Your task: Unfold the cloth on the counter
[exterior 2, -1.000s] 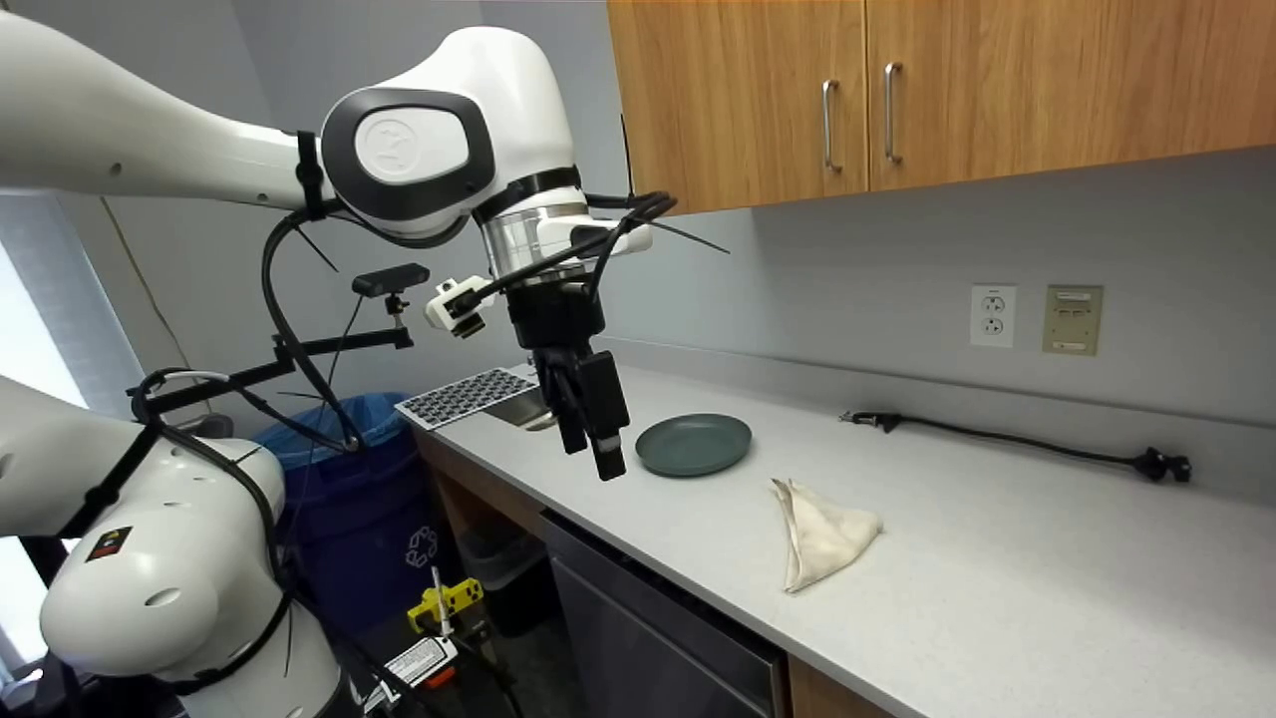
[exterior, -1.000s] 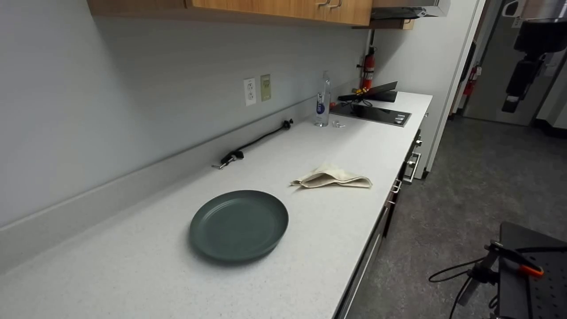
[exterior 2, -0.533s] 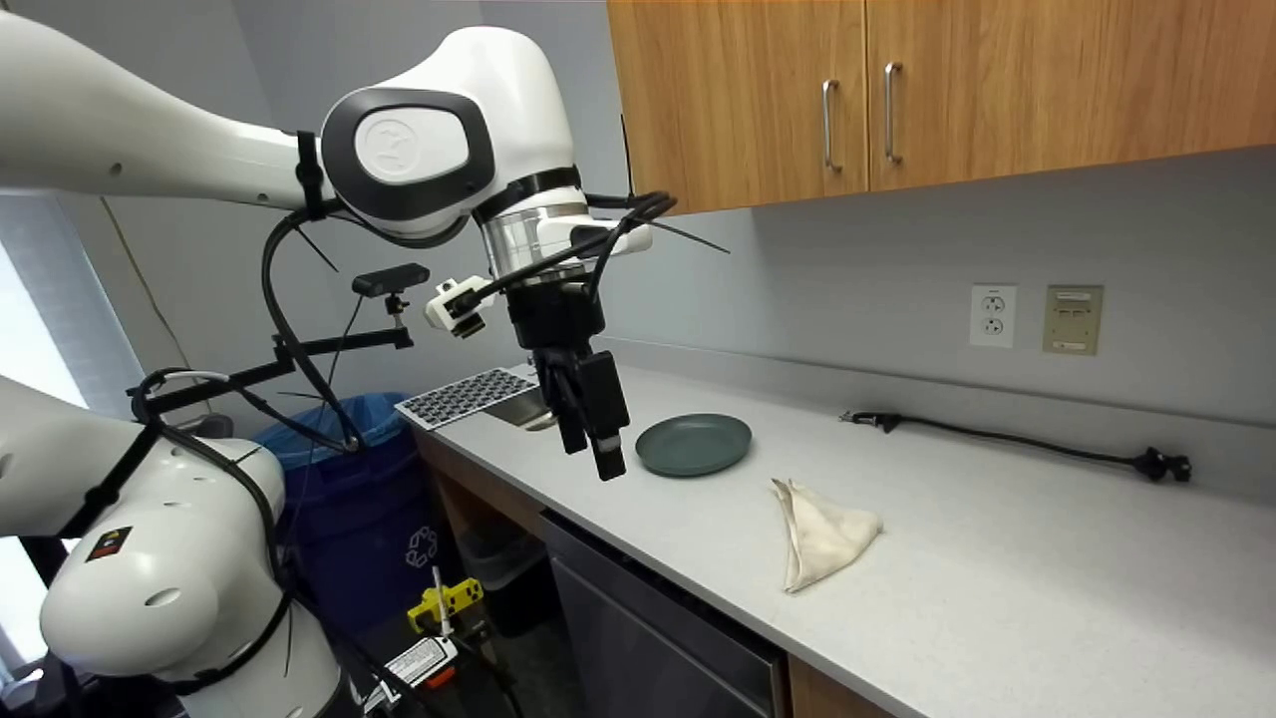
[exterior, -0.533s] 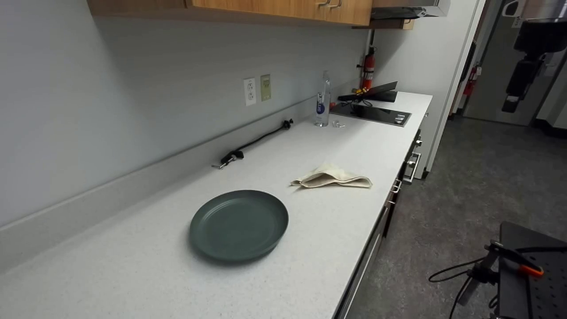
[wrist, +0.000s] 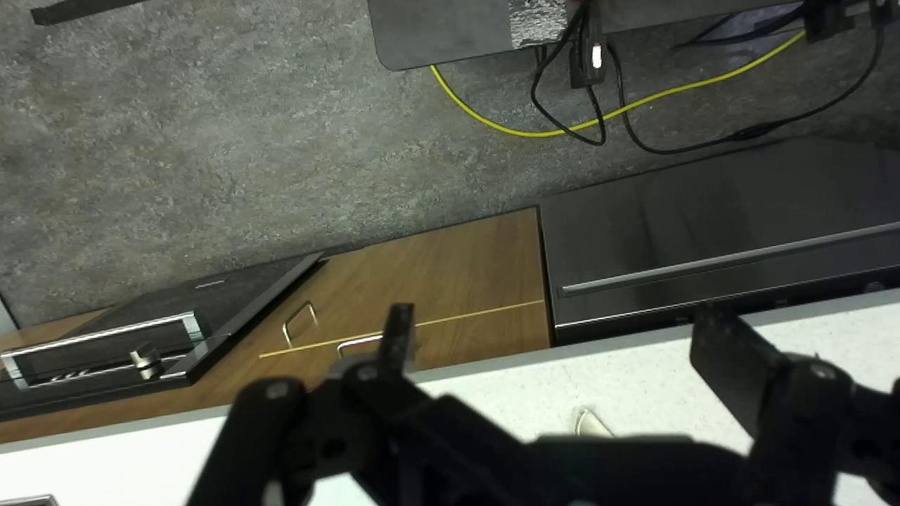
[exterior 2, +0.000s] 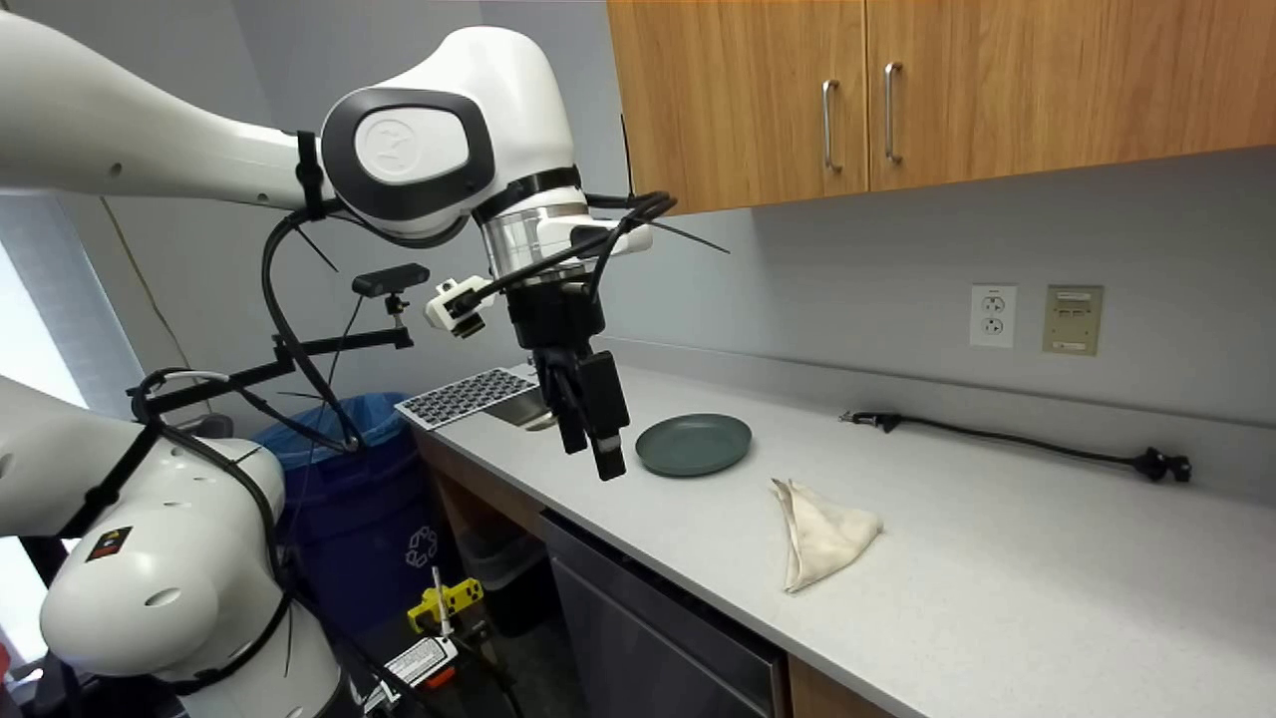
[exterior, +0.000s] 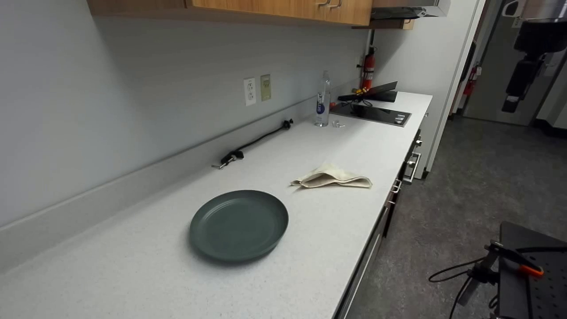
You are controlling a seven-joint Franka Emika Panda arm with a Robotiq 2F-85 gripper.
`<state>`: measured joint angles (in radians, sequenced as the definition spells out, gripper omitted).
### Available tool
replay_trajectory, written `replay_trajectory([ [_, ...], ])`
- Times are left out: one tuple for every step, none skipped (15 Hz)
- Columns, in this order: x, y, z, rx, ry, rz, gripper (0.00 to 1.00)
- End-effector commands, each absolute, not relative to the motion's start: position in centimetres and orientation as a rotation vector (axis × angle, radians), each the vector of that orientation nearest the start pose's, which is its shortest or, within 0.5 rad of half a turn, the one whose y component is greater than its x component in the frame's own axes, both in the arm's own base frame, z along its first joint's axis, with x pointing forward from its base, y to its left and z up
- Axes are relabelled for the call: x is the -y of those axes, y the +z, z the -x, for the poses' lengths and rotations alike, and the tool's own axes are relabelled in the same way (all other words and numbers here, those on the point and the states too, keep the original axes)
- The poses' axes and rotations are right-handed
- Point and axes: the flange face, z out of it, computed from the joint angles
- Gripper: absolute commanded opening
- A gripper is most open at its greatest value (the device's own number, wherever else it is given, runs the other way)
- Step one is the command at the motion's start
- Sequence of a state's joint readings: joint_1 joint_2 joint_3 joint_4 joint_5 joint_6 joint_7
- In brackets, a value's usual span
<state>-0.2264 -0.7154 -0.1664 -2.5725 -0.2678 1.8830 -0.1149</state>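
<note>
Wrist view shows the blocky hand [wrist: 554,325] spread wide, cream cloth [wrist: 591,425] on speckled counter [wrist: 650,390].

Cream cloth [exterior 2: 829,536], speckled white counter [exterior: 319,235], dark green plate [exterior: 239,226]

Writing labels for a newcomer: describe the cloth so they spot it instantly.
Find the long white counter under the wood-grained cabinets. On it, near the round dark green plate, lies the cloth. Unlike the smooth plate, it is cream, wrinkled and folded over itself.
</note>
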Motion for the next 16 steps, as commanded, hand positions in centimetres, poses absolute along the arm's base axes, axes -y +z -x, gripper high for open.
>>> replay_trajectory([
  [15.2, 48.9, -30.6, -0.261, 0.02, 3.279, 1.0],
  [15.2, 48.9, -30.6, -0.261, 0.02, 3.279, 1.0],
  [15.2, 48.9, -30.6, -0.261, 0.02, 3.279, 1.0],
  [15.2, 48.9, -30.6, -0.261, 0.02, 3.279, 1.0],
  [15.2, 48.9, -30.6, -0.261, 0.02, 3.279, 1.0],
  [15.2, 48.9, -30.6, -0.261, 0.02, 3.279, 1.0],
  [15.0, 48.9, -30.7, -0.243, 0.015, 3.28, 1.0],
  [14.8, 48.9, -31.0, -0.224, 0.01, 3.275, 1.0],
  [14.5, 48.8, -31.2, -0.209, 0.004, 3.27, 1.0],
  [14.1, 48.8, -31.5, -0.186, -0.011, 3.258, 1.0],
  [13.6, 48.9, -31.8, -0.169, -0.027, 3.25, 1.0],
  [13.1, 48.8, -32.2, -0.153, -0.039, 3.244, 1.0],
  [12.6, 48.7, -32.6, -0.143, -0.046, 3.234, 1.0],
  [12.1, 48.7, -33.0, -0.128, -0.066, 3.214, 1.0],
  [11.7, 48.7, -33.4, -0.124, -0.092, 3.201, 1.0],
  [11.2, 48.6, -34.0, -0.124, -0.14, 3.189, 1.0],
])
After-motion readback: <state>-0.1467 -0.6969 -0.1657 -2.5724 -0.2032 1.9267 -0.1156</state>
